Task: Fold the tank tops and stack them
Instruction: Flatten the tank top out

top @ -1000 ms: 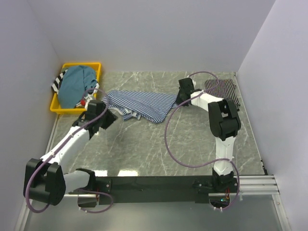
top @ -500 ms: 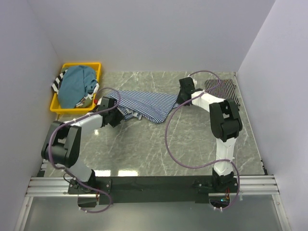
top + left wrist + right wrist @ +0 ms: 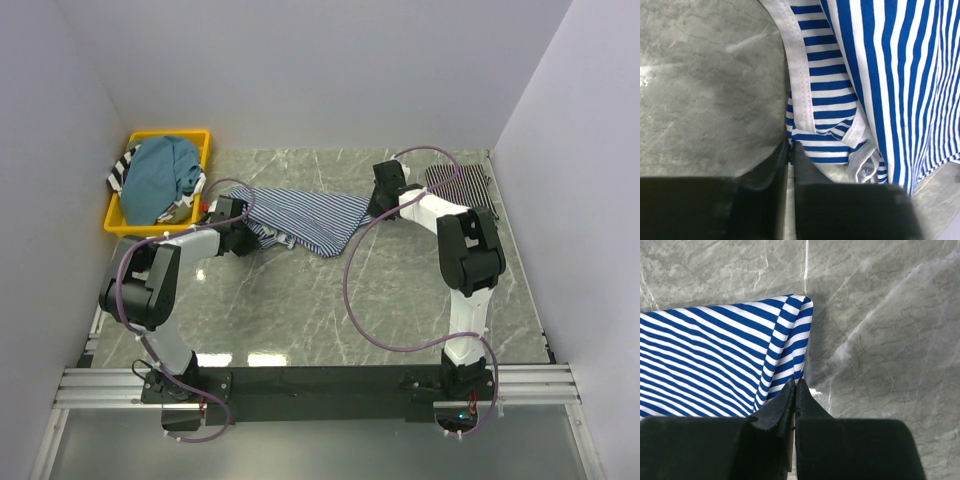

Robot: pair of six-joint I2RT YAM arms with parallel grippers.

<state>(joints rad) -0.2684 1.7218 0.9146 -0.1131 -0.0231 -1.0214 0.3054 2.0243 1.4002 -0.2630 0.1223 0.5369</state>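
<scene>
A blue-and-white striped tank top (image 3: 305, 215) lies spread and rumpled across the back middle of the table. My left gripper (image 3: 248, 230) is at its left end, jaws shut (image 3: 790, 145) on the white-trimmed strap edge (image 3: 800, 75). My right gripper (image 3: 373, 209) is at its right end, jaws shut (image 3: 795, 384) on the hem corner (image 3: 790, 340). A black tank top with thin white stripes (image 3: 460, 185) lies folded at the back right. A teal tank top (image 3: 158, 175) is heaped in the yellow bin.
The yellow bin (image 3: 170, 133) stands at the back left, with black-and-white striped cloth (image 3: 120, 172) hanging over its left rim. Purple cables loop over both arms. White walls close in the marble table (image 3: 300, 310) on three sides.
My left gripper moved right onto the top's left edge and shut there, the arm's elbow folding back. The right gripper closed fully on the hem and stayed in place.
</scene>
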